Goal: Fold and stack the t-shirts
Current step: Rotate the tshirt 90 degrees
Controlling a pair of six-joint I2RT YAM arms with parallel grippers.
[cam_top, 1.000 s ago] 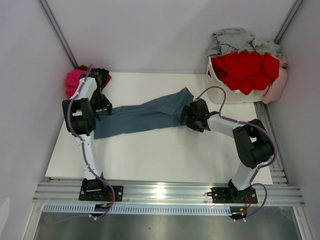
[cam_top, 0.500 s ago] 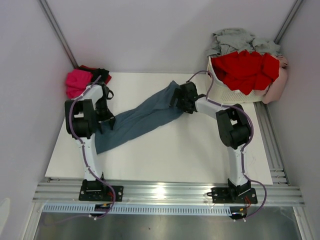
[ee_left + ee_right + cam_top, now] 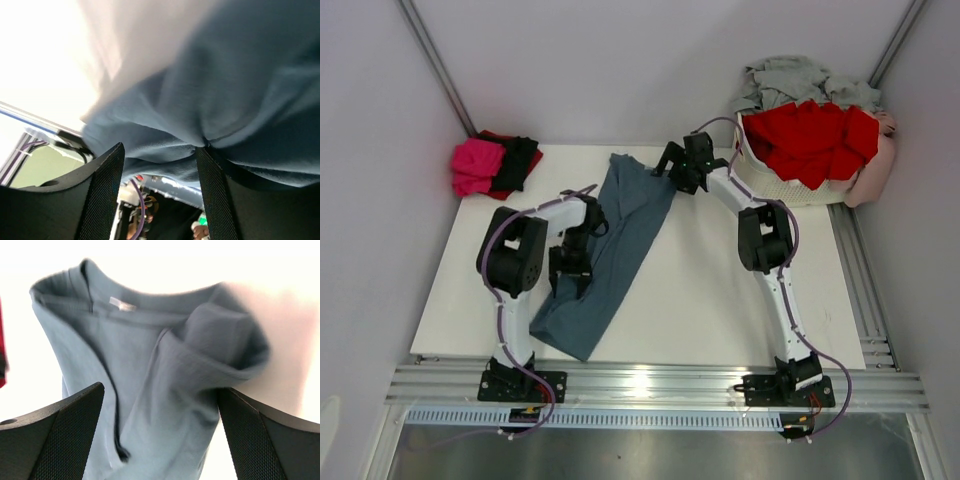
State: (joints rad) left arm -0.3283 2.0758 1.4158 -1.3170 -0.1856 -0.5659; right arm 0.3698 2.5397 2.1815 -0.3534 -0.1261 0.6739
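The slate blue-grey t-shirt (image 3: pixel 620 225) lies bunched in a long diagonal strip, collar end far, hem near the front edge. In the right wrist view the blue-grey t-shirt (image 3: pixel 150 370) shows its collar and small neck label (image 3: pixel 122 303). My right gripper (image 3: pixel 668 166) (image 3: pixel 161 390) is open at the collar end, jaws wide on either side of the cloth. Over the strip's left edge my left gripper (image 3: pixel 570 268) (image 3: pixel 160 150) is open, the blue-grey cloth (image 3: pixel 225 90) draped just past its fingertips. Magenta-pink, black and red shirts (image 3: pixel 492 164) sit stacked at the far left corner.
A white lattice basket (image 3: pixel 760 185) stands at the far right, heaped with red shirts (image 3: pixel 810 135) and a pale grey one (image 3: pixel 790 80). A pale pink cloth (image 3: pixel 880 165) hangs over its right side. White walls enclose the table on three sides.
The shirt swung from lying left to right into a near-far diagonal. My right gripper carried the collar end far and left; my left gripper moved right and nearer with the other end.
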